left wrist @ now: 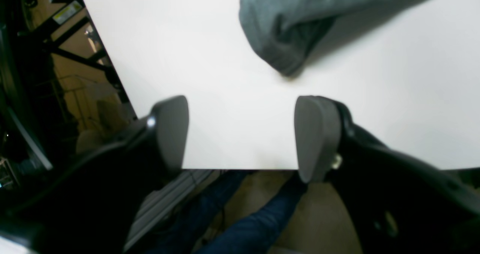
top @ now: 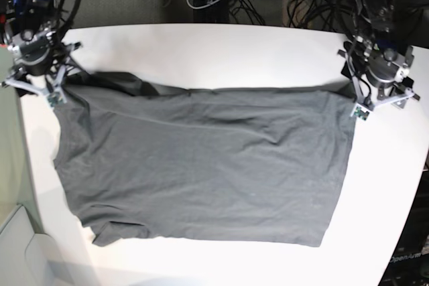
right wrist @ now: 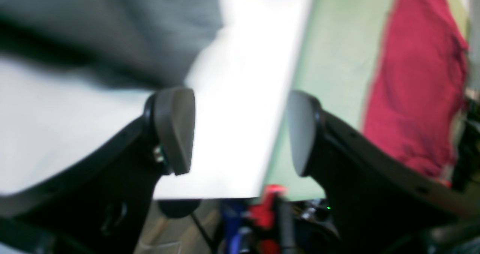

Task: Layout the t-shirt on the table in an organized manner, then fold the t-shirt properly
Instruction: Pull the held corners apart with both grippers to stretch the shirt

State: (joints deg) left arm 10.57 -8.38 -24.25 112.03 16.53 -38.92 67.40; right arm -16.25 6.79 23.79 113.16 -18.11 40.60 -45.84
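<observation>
Base view: plain dark charcoal-grey t-shirt [top: 201, 165] spread near-flat across white matte tabletop [top: 214, 51], ready for folding; left gripper [left wrist: 240, 134] and right gripper [right wrist: 240, 130] at far corners, jaws open, empty

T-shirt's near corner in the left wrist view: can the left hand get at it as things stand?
Probably yes. The left hand is open over bare table, and the t-shirt corner lies just ahead of the fingers with nothing between. In the base view that hand sits right by the shirt's edge.
</observation>
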